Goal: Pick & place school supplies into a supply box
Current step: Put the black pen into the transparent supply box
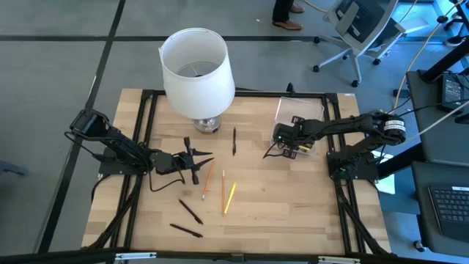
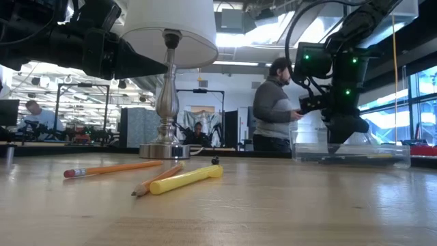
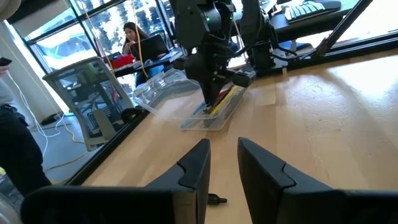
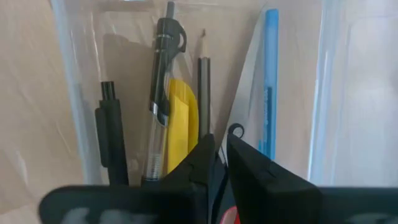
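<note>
The right gripper [image 4: 216,163] hangs low over the supply box [image 1: 297,121], its jaws only a sliver apart. Something red shows between them at the base, likely the scissors, but whether they are gripped or already let go I cannot tell. To finish this step well, the jaws should part fully only once the item lies flat among the things in the box, then lift straight up so nothing is dragged over the rim.

In the box lie a black pen [image 4: 111,134], a clear-barrelled pen [image 4: 160,93], a yellow marker [image 4: 180,127], a grey pencil [image 4: 204,93] and a blue pen [image 4: 269,81].

The left gripper [image 3: 222,163] waits on the far side of the lamp [image 1: 196,70] from the box, jaws partly open and empty.

The desk [image 1: 293,213] is pale wood in a black frame. In front of the lamp lie 2 orange pencils [image 1: 208,181], a yellow pen [image 1: 229,198] and several dark pens [image 1: 190,211]; 1 more black pen [image 1: 234,141] lies between lamp and box.

Behind is an open office with desks, chairs and bright windows; a person [image 2: 272,109] stands past the box, and others sit farther off.
</note>
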